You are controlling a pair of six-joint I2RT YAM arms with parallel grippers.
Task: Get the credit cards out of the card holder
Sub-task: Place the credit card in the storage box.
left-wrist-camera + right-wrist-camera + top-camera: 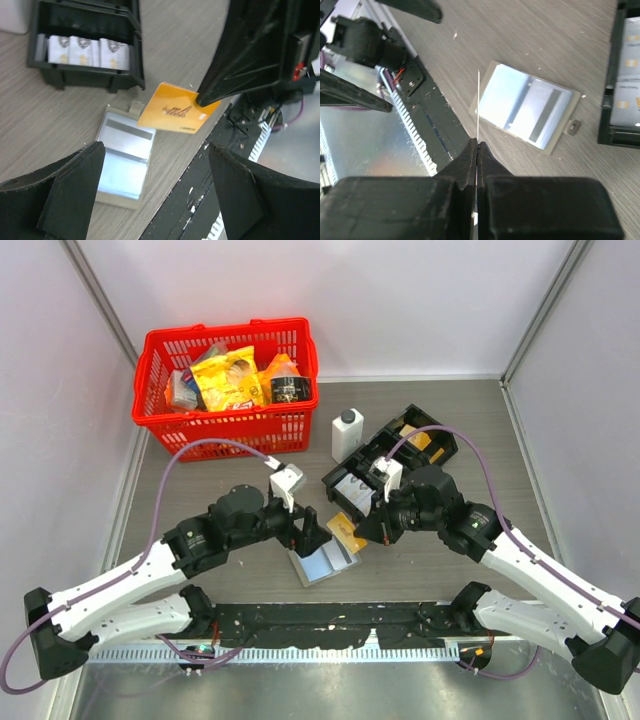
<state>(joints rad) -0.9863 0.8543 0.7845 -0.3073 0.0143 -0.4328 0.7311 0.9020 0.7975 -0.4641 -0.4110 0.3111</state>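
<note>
As you stand, right gripper [477, 145]: clamped on one credit card [175, 108], already out.
Left gripper [156, 175]: apart, empty.
Card holder [525, 107]: beneath both; remainder unclear.

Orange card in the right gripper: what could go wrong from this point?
The right gripper pinches the orange card only near one corner, so the card may pivot or slip out and drop. The left gripper hangs open above the card holder, which lies open and unheld on the table; any contact could push it aside. Both grippers sit close together over the holder, so they might bump each other.
</note>
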